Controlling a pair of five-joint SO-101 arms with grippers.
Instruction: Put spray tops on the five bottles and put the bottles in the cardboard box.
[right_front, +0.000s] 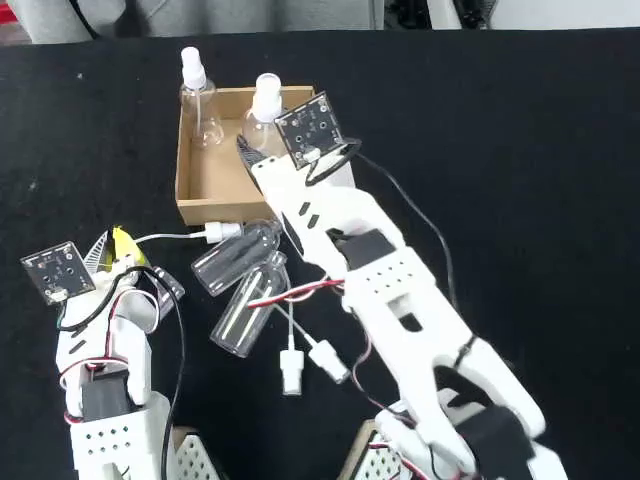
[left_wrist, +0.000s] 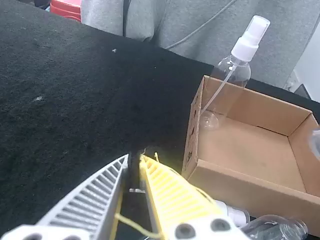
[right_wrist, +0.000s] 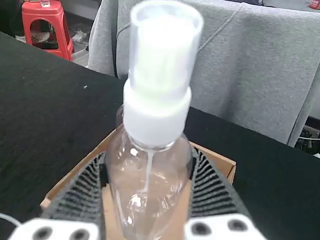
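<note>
- One black table (right_front: 520, 150) carries everything. Its matt surface should keep lying bottles from rolling far.
- One shallow brown cardboard box (right_front: 200, 205) sits open-topped toward the far side. It looks light enough to slide if bumped.
- One black-fingered right hand (right_wrist: 150, 165) is closed around the belly of a clear plastic bottle with a white spray top (right_wrist: 152, 100), held upright in the box's far right part.
- One left hand (left_wrist: 135, 159), with grey and yellow fingers pressed together on nothing, rests near the box's front left corner.
- One second capped clear bottle (right_front: 197, 105) stands in the box's far left corner.
- Two clear bottles lying on their sides (right_front: 250, 305) touch in front of the box. They are probably light, thin-walled and slippery, so grip them mid-body and gently.
- Two loose white spray tops (right_front: 291, 372) lie nearer the arms. Their dip tubes look bendy, so hold them by the collar.
</note>
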